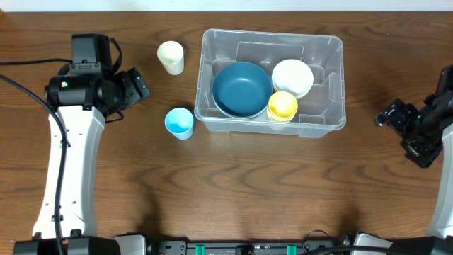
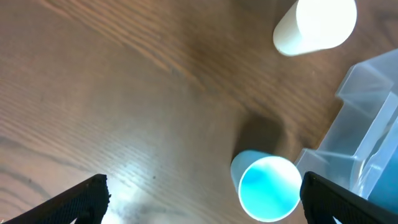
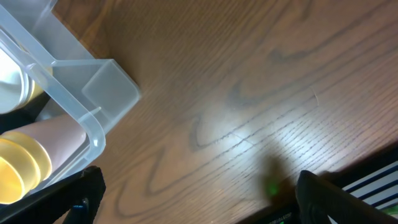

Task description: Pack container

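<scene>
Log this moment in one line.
Bin: blue bowl, white bowl, yellow cup | Table: blue cup, cream cup | Left gripper: open | Right gripper: open

A cream cup [image 1: 170,57] stands upright on the brown wooden table [image 1: 233,191], with a light blue cup [image 1: 180,122] upright nearer the front edge, the two apart. A dark blue bowl [image 1: 242,89] sits just beside a white bowl [image 1: 292,76], a yellow cup [image 1: 282,106] close against both

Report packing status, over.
Left claw, right claw open, empty. Clear plastic rectangular container holds blue bowl, white bowl, yellow cup. Blue cup, cream cup outside.
</scene>
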`<state>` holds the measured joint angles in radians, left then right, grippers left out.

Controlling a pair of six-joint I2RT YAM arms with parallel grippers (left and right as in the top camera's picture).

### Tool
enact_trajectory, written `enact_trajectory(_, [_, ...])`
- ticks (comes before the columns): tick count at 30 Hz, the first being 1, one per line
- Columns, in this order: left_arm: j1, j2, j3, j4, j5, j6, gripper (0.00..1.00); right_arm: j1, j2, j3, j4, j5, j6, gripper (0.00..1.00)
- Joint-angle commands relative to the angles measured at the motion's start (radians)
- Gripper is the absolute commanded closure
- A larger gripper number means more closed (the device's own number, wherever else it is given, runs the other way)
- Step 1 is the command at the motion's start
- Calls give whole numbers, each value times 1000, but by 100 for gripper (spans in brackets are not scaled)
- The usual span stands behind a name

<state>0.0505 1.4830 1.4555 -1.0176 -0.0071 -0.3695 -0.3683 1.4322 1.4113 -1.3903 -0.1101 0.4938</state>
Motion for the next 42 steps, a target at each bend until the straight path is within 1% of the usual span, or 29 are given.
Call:
enact_trajectory(1, [3, -1, 3, -18, -12, 2, 2, -5, -11, 0, 14, -38, 26, 1])
enact_trajectory(10, [3, -1, 3, -44, -12, 2, 2, -5, -11, 0, 36, -87, 43, 1])
enact_trajectory(12, [3, -1, 3, -44, -12, 2, 2, -5, -11, 0, 63, -137, 19, 1])
enact_trajectory(13, [3, -1, 3, -44, -12, 2, 2, -4, -13, 0, 81, -177, -10, 2])
enact_trajectory(15, [3, -1, 3, -44, -12, 2, 2, 1, -16, 1, 147, -323, -115, 14])
enact_trajectory(17, [3, -1, 3, -44, -12, 1, 2, 16, -21, 5, 212, -453, -172, 26])
enact_trajectory(18, [3, -1, 3, -44, -12, 2, 2, 26, -21, 12, 235, -486, -177, 39])
enact_trajectory(20, [3, -1, 3, -44, -12, 2, 2, 53, -21, 41, 268, -504, -172, 80])
enact_trajectory(22, [3, -1, 3, -44, -12, 1, 2, 91, -21, 83, 290, -489, -166, 99])
enact_trajectory(27, [3, -1, 3, -44, -12, 2, 2, 230, -20, 238, 354, -371, -112, 99])
enact_trajectory(33, [3, -1, 3, -44, -12, 2, 2, 455, 37, 409, 484, -217, -70, 99])
enact_trajectory(39, [3, -1, 3, -44, -12, 2, 2, 591, 189, 448, 610, -212, -5, 99])
enact_trajectory(42, [3, -1, 3, -44, -12, 2, 2, 637, 283, 454, 674, -211, 0, 99])
